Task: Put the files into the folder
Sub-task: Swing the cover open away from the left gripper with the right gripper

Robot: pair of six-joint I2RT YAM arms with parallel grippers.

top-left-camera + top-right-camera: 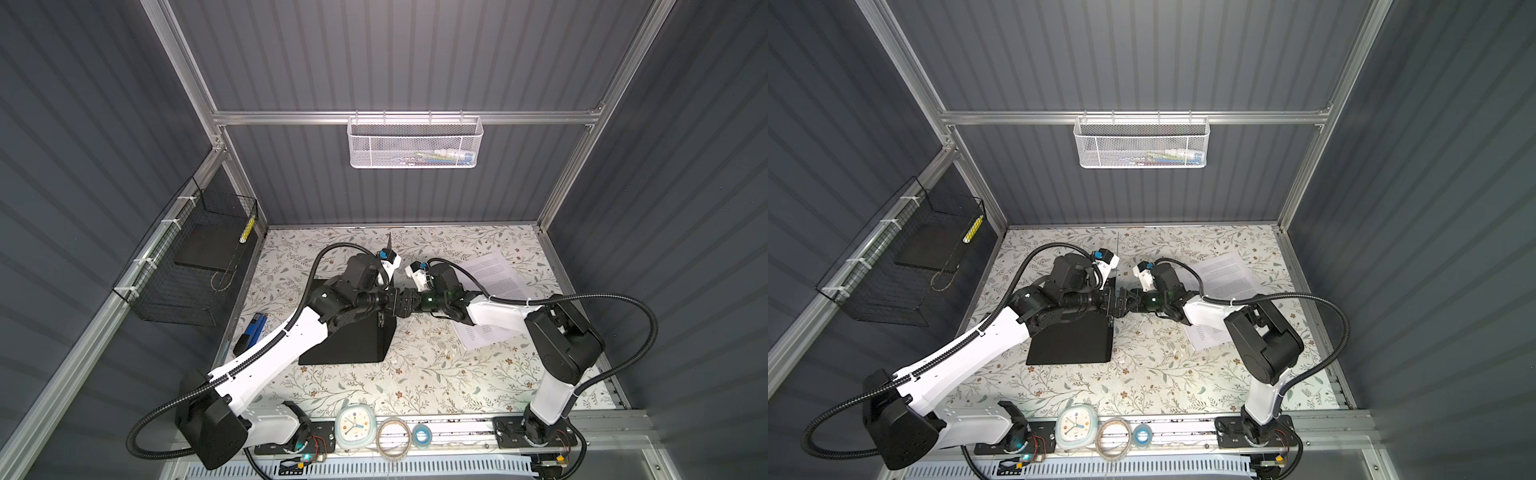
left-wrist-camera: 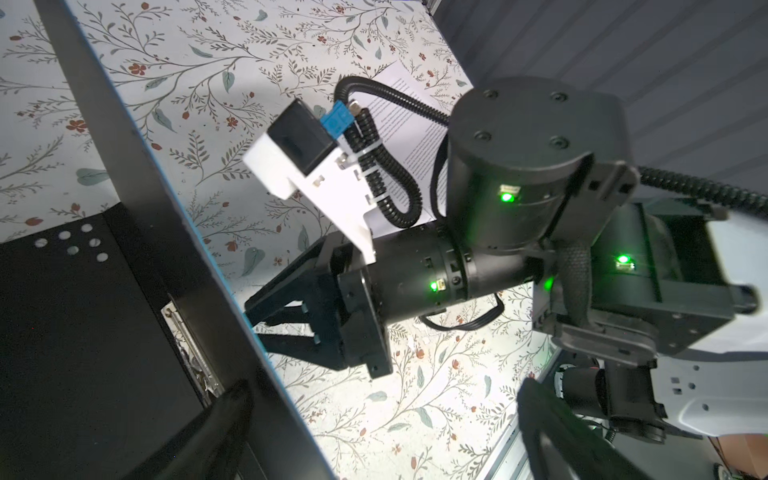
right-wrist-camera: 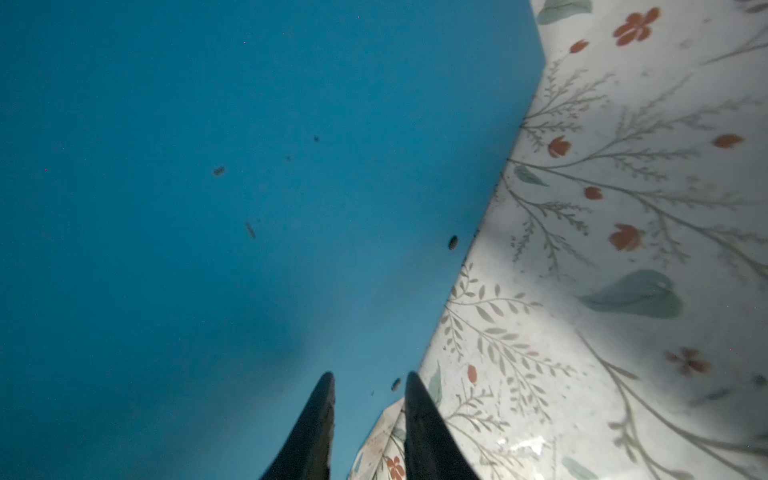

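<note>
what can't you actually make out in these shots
- Text on the white printed paper sheets: too small in both top views, partly under the right arm.
- Metal ring clip of the open blue-and-black folder: mostly under the left arm in both top views; only part shows in the left wrist view.
- Contents of the white mesh wall basket: blurred behind mesh, too small.

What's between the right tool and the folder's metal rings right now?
The folder's raised cover, standing roughly on edge. The left wrist view shows the right tool on its blue outer side and the rings on its black inner side.
</note>
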